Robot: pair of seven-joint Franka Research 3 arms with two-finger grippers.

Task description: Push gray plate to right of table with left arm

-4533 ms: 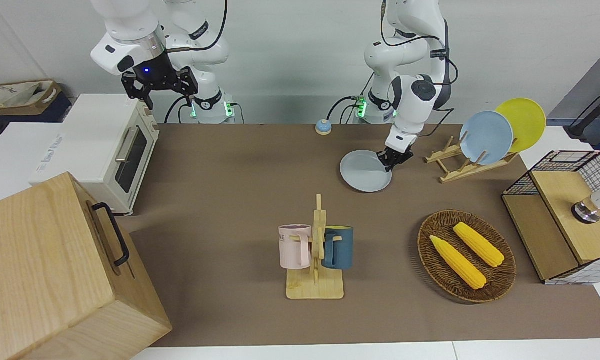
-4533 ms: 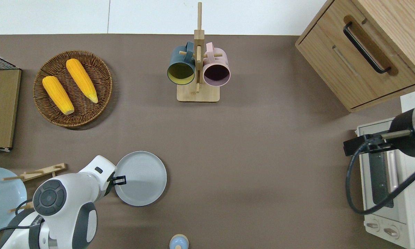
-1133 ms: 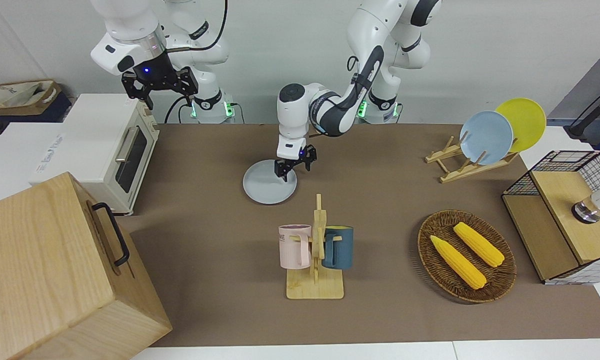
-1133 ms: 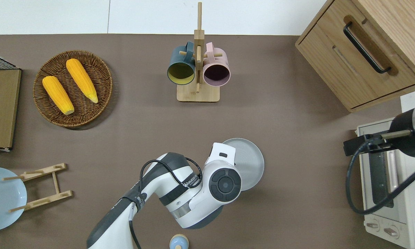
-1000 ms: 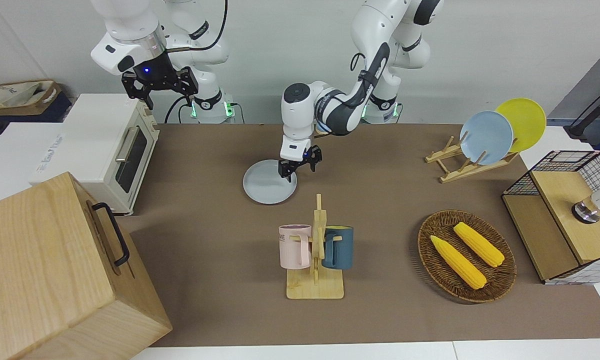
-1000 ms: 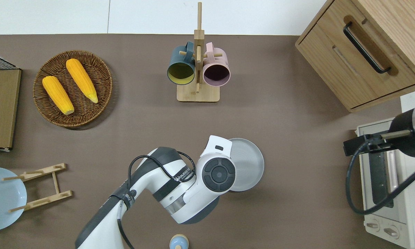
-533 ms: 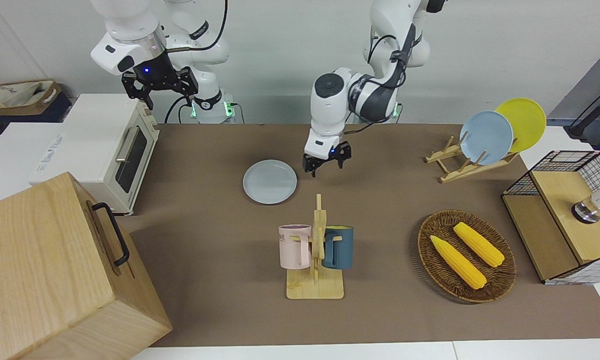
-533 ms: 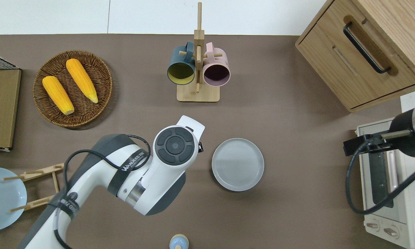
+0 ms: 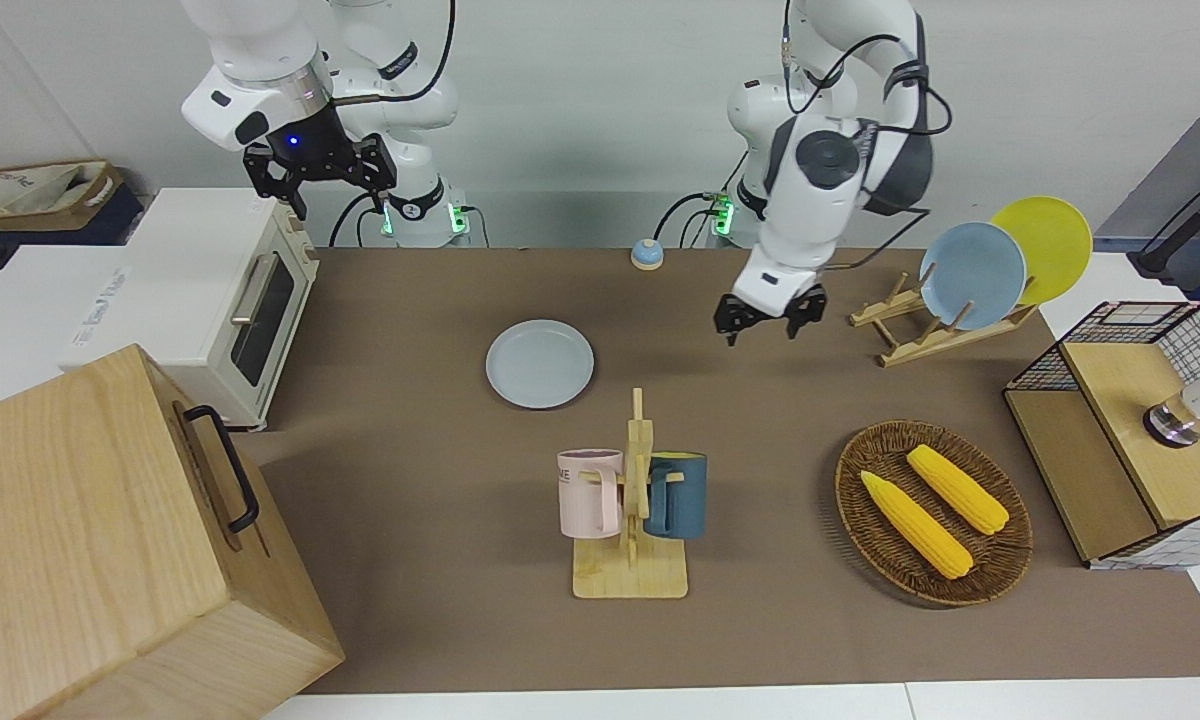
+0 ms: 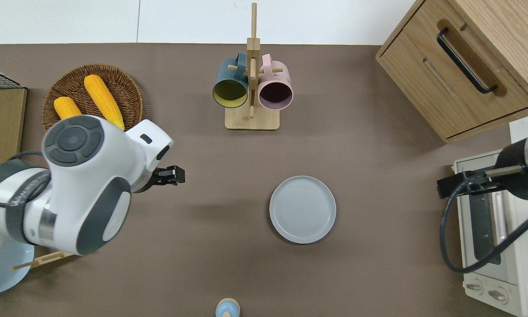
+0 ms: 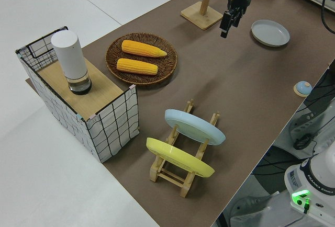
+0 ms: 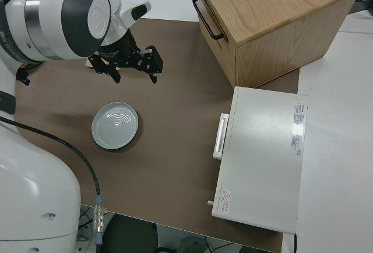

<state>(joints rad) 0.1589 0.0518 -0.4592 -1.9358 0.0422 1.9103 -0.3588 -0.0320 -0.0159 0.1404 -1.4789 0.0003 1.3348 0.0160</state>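
So the gray plate (image 10: 302, 209) is sitting flat on the table (image 10: 369, 246), a bit right of centre in the overhead frame and left of centre in the front view, with nothing touching it. It's nearer to the robots than the mug rack (image 10: 251, 83), which holds a dark blue mug (image 10: 230, 85) and a pink mug (image 10: 275, 89) in the upper middle of the overhead shot. The left gripper (image 9: 761, 320) is up in the air, well apart from the plate, over bare brown table at middle left of the overhead frame, close to the wicker basket (image 10: 130, 94) with its two corn cobs (image 10: 103, 100). Its fingers are spread apart and it's got nothing in them; you can see that pretty clearly in the front view, right of centre near the top. The right arm is parked, its gripper (image 9: 320, 182) at the upper left of the front frame with a blue light on, and its fingers look spread too, holding nothing. Other stuff: the white toaster oven (image 9: 215, 300) at the left of the front view, the wooden cabinet (image 9: 90, 540) at lower left, and the plate stand (image 9: 920, 325) at upper right holding a sky-blue plate (image 9: 972, 275) and a yellow plate (image 9: 1050, 240).
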